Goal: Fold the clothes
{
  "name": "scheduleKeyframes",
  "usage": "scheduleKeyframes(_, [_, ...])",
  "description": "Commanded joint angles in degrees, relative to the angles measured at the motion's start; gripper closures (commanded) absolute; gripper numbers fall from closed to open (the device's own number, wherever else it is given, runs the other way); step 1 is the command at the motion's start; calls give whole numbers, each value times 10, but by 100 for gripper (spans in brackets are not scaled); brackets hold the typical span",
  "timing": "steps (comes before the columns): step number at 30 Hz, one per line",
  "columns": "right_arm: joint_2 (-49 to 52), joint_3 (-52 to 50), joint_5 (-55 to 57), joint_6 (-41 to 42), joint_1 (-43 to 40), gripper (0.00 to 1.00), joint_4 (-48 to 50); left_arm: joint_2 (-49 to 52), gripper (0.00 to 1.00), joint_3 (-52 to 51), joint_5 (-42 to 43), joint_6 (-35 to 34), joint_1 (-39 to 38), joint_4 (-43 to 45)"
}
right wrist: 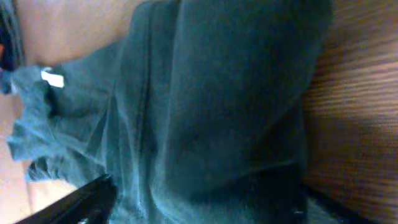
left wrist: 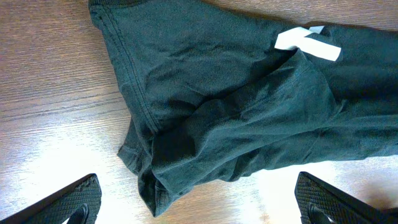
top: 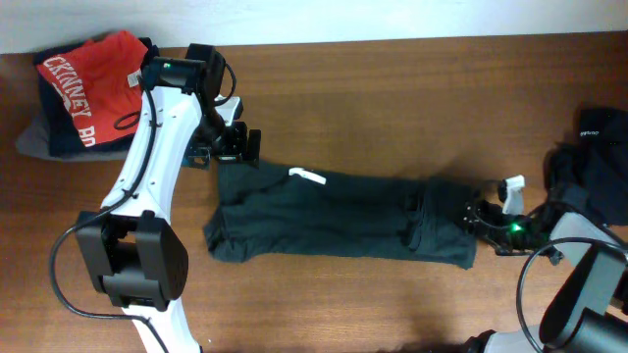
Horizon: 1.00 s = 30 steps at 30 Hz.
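free: bare brown wooden table (top: 412,98) behind and before the long dark green T-shirt (top: 334,216) | blocked far left: folded red shirt with white lettering (top: 86,86) | blocked right edge: heap of black soft garments (top: 601,157)

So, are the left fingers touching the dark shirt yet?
Apart. The left wrist view shows bare table between both fingers and the shirt.

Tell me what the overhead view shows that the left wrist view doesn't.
Overhead only: the red shirt, a dark pile at the right edge, and the right gripper at the green shirt's right end. Left wrist only: the hem stitching and the left gripper's fingers spread wide. Both: the shirt, its white tag, the wooden table.
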Motion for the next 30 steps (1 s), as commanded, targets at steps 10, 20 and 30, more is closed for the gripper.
scheduleKeyframes(10, [5,-8,42,0,13,52,24,-3,1,-2,-4,-1,-1,0])
scheduleKeyframes(20, [4,20,42,68,13,96,18,-3,1,-2,-4,-1,-1,0])
scheduleKeyframes(30, [1,180,176,75,16,96,-146,-3,1,-2,-4,-1,-1,0])
